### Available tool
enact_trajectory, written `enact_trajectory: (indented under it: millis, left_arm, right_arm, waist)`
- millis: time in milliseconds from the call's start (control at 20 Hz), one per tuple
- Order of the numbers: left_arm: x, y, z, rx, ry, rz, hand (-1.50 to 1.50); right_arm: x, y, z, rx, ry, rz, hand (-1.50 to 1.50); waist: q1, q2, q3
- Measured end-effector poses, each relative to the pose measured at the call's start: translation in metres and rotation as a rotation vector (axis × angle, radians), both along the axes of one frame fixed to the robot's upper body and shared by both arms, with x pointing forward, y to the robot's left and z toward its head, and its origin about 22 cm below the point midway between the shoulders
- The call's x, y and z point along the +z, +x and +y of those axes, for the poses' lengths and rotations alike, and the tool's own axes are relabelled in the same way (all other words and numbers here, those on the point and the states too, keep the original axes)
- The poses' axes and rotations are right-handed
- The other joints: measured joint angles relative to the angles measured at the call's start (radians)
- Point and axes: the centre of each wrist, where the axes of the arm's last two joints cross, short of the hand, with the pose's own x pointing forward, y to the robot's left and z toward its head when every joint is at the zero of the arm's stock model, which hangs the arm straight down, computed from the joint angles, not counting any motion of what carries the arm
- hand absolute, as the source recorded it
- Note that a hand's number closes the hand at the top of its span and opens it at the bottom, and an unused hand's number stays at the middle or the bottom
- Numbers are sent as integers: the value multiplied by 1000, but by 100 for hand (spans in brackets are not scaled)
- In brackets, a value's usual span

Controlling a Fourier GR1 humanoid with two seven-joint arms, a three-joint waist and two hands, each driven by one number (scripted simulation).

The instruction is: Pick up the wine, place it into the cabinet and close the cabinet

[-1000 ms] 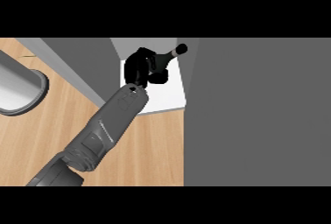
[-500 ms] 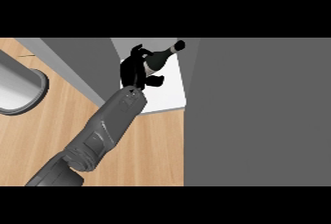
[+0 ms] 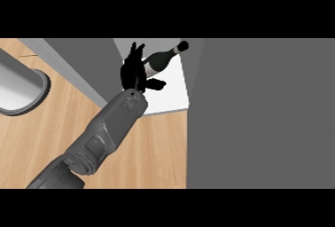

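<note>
The wine bottle [image 3: 157, 64] is dark with a pale label. It stands tilted inside the cabinet, over the white shelf [image 3: 173, 95], with its neck pointing up and right. My left hand [image 3: 135, 73] is inside the cabinet just left of the bottle. Its fingers are straight and point away from me, and the thumb sticks out to the right below the bottle's base. The hand is open and I cannot tell whether it still touches the bottle. The grey forearm [image 3: 111, 128] comes in from the lower left. My right hand does not show.
A grey cabinet panel [image 3: 262, 115] fills the right side of the view. Another grey panel [image 3: 82, 66] slants along the opening's left. A tall metal cylinder [image 3: 20, 88] sits at the left edge on the wooden counter [image 3: 150, 150].
The fingers that were curled round the bottle have straightened and come off it. The hand and bottle have hardly moved.
</note>
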Motion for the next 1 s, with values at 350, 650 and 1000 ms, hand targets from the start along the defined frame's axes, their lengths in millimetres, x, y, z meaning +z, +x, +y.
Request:
enact_trajectory:
  millis: [350,650,1000]
  left_arm:
    - [11,0,-11,-65,-133,-65,-150]
    - [9,-5,-12,-96,-226,-150,-150]
    - [15,-8,-14,-103,-362,-249,-150]
  right_arm:
    - [1,1,1,-5,6,9,-150]
    - [1,-1,2,-2,12,22,-150]
    - [1,-2,4,-10,25,38,-150]
  waist:
    - [21,-2,-1]
    - [34,-10,-2]
    - [53,-19,-1]
